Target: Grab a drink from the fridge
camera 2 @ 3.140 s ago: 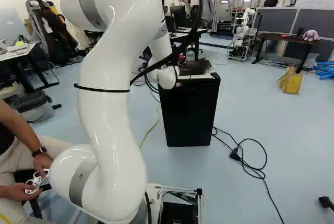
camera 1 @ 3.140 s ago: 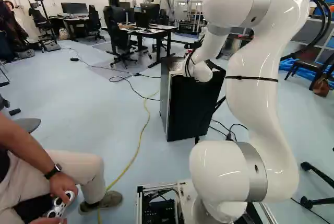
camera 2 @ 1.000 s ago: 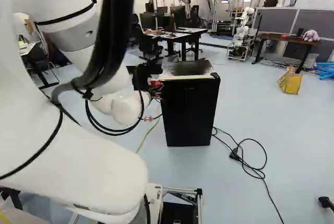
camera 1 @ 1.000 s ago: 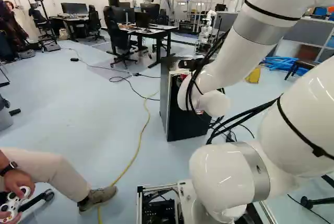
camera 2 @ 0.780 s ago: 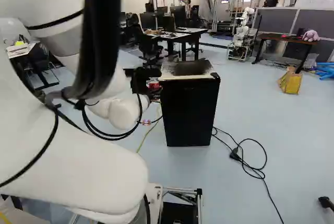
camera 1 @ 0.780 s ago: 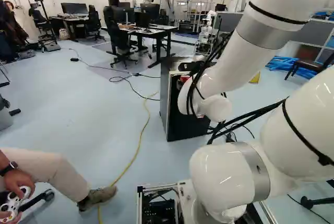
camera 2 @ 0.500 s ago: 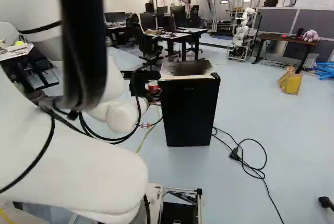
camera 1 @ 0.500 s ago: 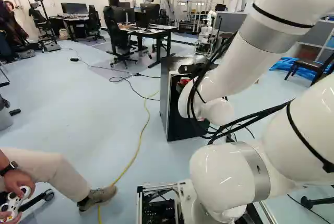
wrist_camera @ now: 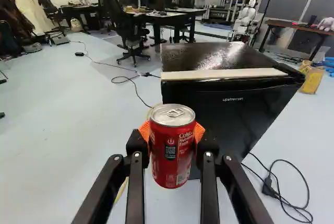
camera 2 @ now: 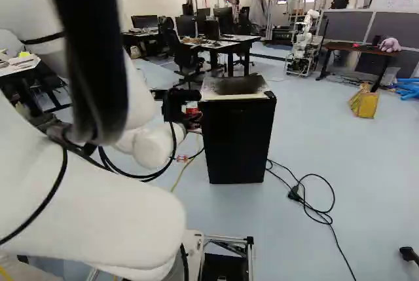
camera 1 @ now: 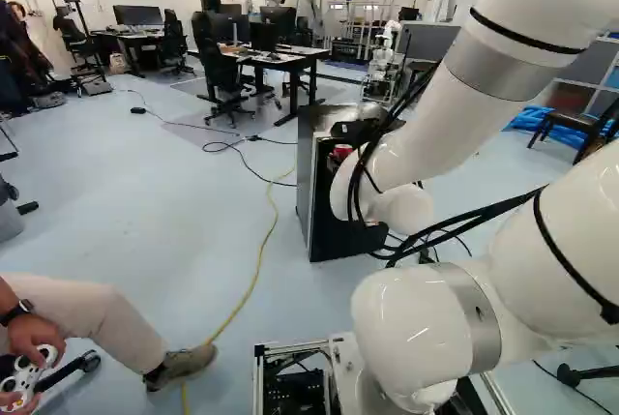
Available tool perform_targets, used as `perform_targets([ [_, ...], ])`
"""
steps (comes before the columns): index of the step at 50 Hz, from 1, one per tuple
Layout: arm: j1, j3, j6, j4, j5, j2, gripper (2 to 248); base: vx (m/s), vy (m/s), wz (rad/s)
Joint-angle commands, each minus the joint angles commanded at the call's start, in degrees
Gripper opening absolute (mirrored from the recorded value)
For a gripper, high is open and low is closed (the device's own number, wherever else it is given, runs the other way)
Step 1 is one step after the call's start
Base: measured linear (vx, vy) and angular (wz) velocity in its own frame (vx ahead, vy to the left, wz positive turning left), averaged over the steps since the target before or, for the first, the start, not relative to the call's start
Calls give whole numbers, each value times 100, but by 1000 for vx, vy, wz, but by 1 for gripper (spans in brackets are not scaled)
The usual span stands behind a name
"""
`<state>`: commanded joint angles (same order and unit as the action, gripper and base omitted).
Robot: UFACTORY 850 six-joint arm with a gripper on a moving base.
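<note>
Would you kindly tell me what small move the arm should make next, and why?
I would ease the gripper gently back from the fridge, without loosening it. Both orange pads press on the red can from opposite sides, the can looks upright, and it hangs close by the fridge, so a little more clearance seems wise.

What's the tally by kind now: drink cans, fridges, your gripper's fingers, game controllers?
Drink can, red, gripped: 1
Fridge, black-fronted: 1
Fingers, orange-padded: 2
Game controller, left base view: 1
Total: 5
</note>
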<state>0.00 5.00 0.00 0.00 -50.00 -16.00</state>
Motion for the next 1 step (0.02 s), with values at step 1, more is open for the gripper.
perform_targets([
  [1, 0, 0, 0, 0, 0, 0, 98, 0, 0, 0],
])
